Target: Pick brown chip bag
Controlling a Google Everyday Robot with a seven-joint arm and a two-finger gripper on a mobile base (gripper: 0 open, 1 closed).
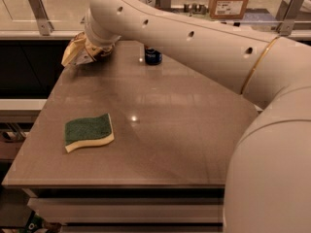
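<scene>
The brown chip bag [74,52] is at the table's far left corner. Only its pale yellow lower part and a strip of brown show, because the arm's wrist covers its top. My gripper [88,55] is at the end of the big white arm, right on the bag, mostly hidden behind the wrist. The fingers are out of sight. The bag hangs tilted from the gripper, its lower corner just above the table's edge.
A green-and-yellow sponge [89,132] lies at the front left of the brown table [184,130]. A blue can [153,56] stands at the back, under the arm. A counter with a cardboard box [229,1] runs behind. My arm spans the right side.
</scene>
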